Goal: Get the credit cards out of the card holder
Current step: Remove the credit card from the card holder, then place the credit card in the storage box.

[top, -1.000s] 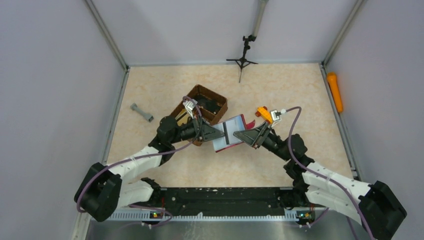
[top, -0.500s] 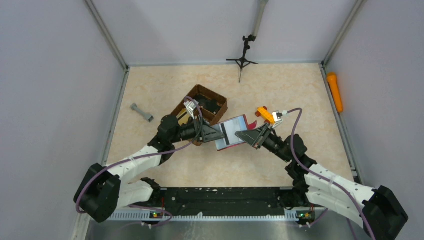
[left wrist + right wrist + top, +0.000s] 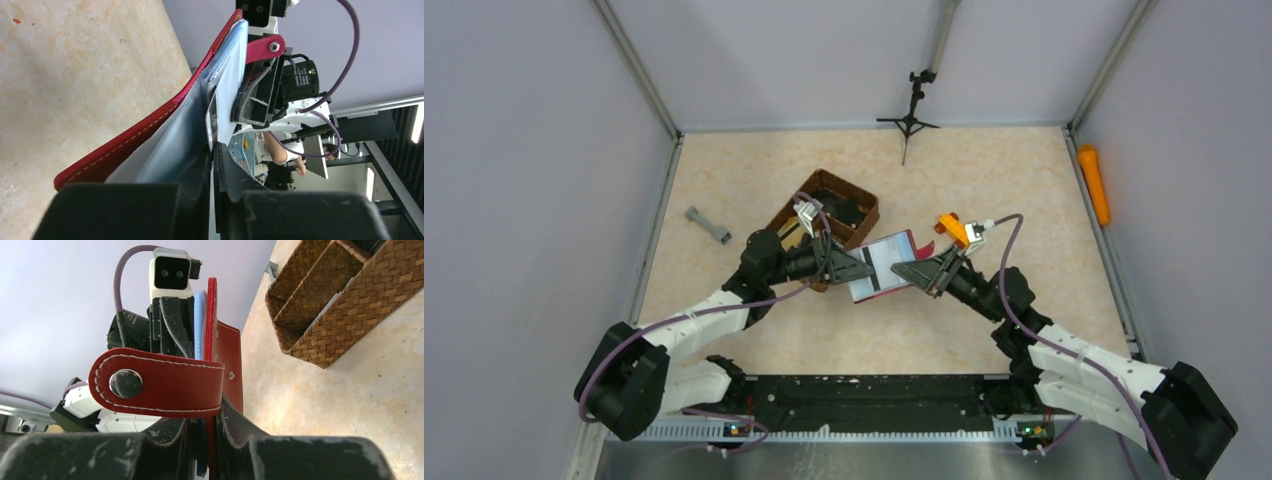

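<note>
Card holder: held up over the table between both grippers, mid-scene, just right of the woven basket — red cover opened out.
Credit cards: seated inside the holder, pale edges seen between the red leaves.
Left gripper: clenched on the pale card edges at the holder's left side.
Right gripper: clamped on the red leaf at the right side — blue card edges are caught there too.
Snap tab: laid across the right fingers.
</note>
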`<state>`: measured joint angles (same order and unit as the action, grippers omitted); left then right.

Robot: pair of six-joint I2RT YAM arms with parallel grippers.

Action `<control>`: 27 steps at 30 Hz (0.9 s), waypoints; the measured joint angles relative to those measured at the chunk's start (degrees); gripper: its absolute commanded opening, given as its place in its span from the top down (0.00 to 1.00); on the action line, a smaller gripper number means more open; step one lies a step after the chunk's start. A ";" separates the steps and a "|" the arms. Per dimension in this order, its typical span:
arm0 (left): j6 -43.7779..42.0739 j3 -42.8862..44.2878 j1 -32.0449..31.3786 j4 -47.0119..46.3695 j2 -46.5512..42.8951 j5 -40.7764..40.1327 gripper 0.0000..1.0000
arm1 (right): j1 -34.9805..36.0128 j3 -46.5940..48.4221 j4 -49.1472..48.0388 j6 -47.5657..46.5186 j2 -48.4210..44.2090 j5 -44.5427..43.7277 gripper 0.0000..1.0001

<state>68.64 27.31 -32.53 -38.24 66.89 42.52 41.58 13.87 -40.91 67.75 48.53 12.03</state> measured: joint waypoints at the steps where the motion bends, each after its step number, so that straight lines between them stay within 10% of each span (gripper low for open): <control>1: 0.04 -0.02 0.33 -0.31 -0.04 0.04 1.00 | 0.00 0.00 0.31 -0.02 -0.02 -0.11 1.00; 14: -1.18 -4.48 9.49 2.51 -4.37 3.69 1.00 | 0.00 0.52 15.37 -4.44 -9.33 -7.98 1.00; 27: -36.79 24.30 11.80 59.30 -4.24 -18.91 1.00 | 0.00 11.06 36.44 -19.87 -14.19 -15.96 1.00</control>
<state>31.86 51.62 -20.73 21.06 62.65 23.62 41.58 24.93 -4.47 47.88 34.35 -3.92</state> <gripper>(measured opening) 0.005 0.131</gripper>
